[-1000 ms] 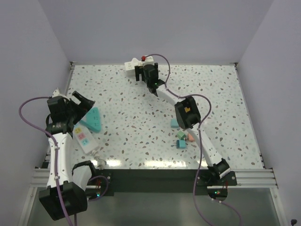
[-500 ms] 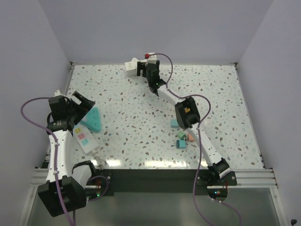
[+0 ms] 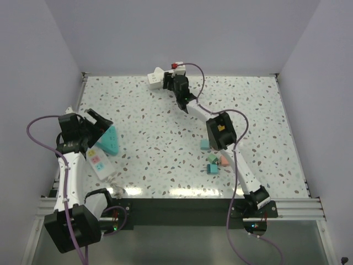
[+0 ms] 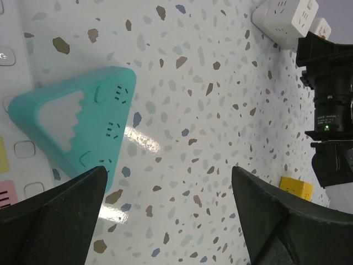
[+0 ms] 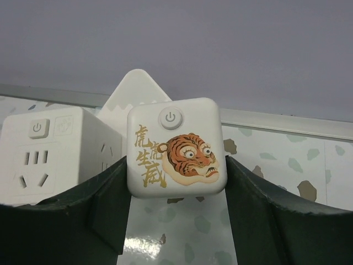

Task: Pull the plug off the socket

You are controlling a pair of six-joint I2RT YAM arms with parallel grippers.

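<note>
Task item: the tiger-print plug [image 5: 176, 146] is found at the far edge of the desk [image 3: 165, 138], against the back wall.
Seating: the plug is seen in front of a white triangular socket [image 5: 138, 88]. It is judged to be plugged into it, but the joint is hidden.
Neighbour: a white cube socket [image 5: 49, 146] is set just beside the plug on its left, and no contact between them can be confirmed.
Right pincer [image 5: 176, 171]: clamped on the tiger-print plug, with the fingers [image 5: 105, 199] pressed against its two side faces.
Plug vs pincer: the plug is centred between the jaws, with its printed face turned to the wrist camera.
Why held so: the flat sides are taken so a straight pull away from the socket can be made without twisting.
Left pincer [image 4: 171, 221]: spread wide with nothing in it.
Left position: it is held just above a teal triangular socket [image 4: 77, 130] at the left side of the desk, well apart from the plug.
Why parked there: it is judged to be kept clear of the right arm's reach, so it is not bracing the white triangular socket.
Risk: the unbraced socket may be dragged along when the plug is pulled.
</note>
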